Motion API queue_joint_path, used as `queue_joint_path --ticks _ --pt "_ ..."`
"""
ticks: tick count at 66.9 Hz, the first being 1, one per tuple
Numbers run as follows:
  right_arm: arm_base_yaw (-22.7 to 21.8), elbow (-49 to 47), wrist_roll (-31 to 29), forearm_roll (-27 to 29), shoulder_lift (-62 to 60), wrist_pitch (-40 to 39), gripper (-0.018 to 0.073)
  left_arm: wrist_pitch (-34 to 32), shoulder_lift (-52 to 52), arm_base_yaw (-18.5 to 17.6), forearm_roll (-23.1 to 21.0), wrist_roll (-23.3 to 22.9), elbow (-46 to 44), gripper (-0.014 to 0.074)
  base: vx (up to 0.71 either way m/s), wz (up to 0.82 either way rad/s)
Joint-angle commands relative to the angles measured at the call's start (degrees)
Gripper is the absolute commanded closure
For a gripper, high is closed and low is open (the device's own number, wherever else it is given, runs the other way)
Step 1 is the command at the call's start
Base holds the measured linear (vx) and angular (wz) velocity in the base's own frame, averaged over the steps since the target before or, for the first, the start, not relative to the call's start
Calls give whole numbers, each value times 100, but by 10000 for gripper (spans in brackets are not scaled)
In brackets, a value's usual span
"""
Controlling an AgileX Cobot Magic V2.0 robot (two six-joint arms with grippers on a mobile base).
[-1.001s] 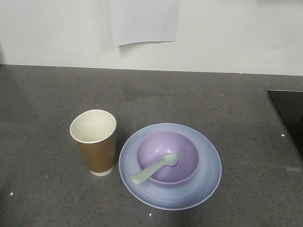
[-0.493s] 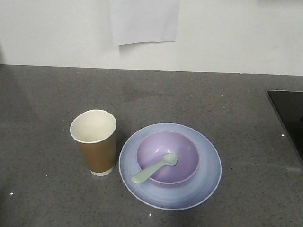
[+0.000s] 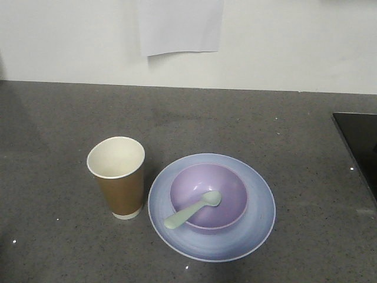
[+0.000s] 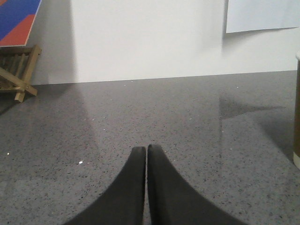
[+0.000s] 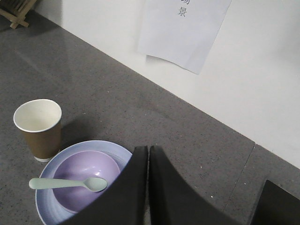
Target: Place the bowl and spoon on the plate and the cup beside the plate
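Grey speckled desk [image 3: 283, 124] runs back to a white wall w/ a paper sheet [image 3: 180, 26] taped up; dark panel [image 3: 359, 141] at the desk's right edge. Bare desk surface behind and left of the items. Plate [image 3: 259, 227], pale blue, shallow, sits front-centre; bowl [image 3: 227, 183], lavender, glossy, sits on it. Spoon [image 3: 191, 211], mint green, has its head in the bowl and handle over the rim toward front-left. Cup [image 3: 118, 177], brown w/ white inside, upright just left of plate, not touching. Left claw [image 4: 146, 152] pressed together, low over bare desk. Right claw [image 5: 148, 152] pressed together, high up, clear of the plate.
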Motion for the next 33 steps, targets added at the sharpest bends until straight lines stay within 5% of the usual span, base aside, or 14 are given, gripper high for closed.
queue_joint_path --ticks 1,13,24,33 --pt "-15 -127 -11 -186 82 -509 562 -373 -76 8 0 -43 -44 604 0 0" --pt "-15 1294 259 -510 -235 -2031 562 -373 -76 8 0 -43 -44 604 0 0" --pt "-15 4010 1058 -1133 -1026 -4943 562 -373 -76 8 0 -43 -44 604 0 0" --pt "-346 5954 1758 -1299 -1949 -6473 562 -373 -76 8 0 -43 -44 604 0 0"
